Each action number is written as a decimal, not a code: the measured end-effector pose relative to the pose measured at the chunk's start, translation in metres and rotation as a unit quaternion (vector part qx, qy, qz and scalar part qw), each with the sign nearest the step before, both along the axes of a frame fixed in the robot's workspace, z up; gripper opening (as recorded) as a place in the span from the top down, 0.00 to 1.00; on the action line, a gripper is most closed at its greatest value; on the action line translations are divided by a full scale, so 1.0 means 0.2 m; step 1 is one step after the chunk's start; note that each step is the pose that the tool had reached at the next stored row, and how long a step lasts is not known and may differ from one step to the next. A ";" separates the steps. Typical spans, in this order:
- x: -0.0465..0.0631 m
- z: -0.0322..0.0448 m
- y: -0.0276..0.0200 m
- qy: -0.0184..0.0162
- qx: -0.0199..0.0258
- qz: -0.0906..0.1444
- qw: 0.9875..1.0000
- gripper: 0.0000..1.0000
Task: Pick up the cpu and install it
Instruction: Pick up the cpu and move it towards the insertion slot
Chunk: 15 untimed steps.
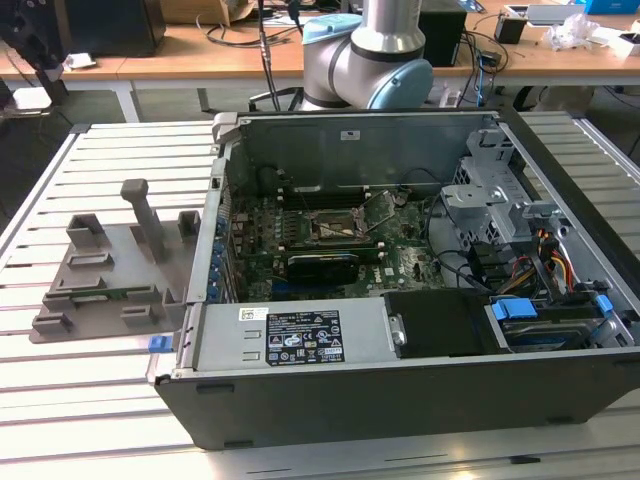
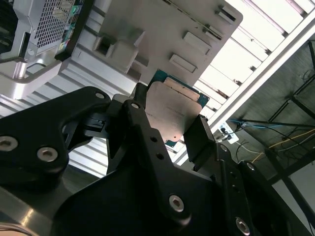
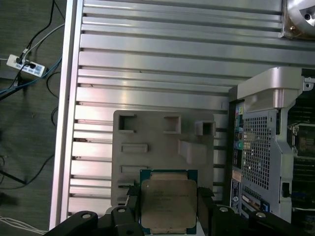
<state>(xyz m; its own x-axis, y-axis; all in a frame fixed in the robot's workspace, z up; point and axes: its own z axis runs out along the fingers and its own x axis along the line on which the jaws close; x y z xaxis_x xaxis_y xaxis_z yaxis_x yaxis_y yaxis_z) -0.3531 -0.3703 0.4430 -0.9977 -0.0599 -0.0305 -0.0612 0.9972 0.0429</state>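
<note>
Hovering over slatted counter [image 1: 120,400], open PC case [image 1: 400,400] sitting on it with board face up. Seeing grey fixture plate [image 3: 162,142] just beside case, on the exterior view's left. Spotting socket frame [image 1: 335,228] near board middle, inside case. Gripping cpu [image 3: 169,209] flat, silver top toward first wrist camera, green rim showing. Clamped by fingers [image 3: 204,199] on two opposite edges, narrow, closed on the chip. Judging cpu lifted clear, over one edge of plate, not over case. Reading socket as off sideways from fingers, beyond case wall, toward the exterior view's right. Square part, no long axis; only in-plane rotation to match.
</note>
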 end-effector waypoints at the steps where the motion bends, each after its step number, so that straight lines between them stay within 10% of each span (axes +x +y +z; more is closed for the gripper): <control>1: 0.01 0.000 0.000 0.000 0.000 0.000 1.000 0.45; 15: 0.14 0.000 0.000 0.000 0.000 0.000 1.000 0.45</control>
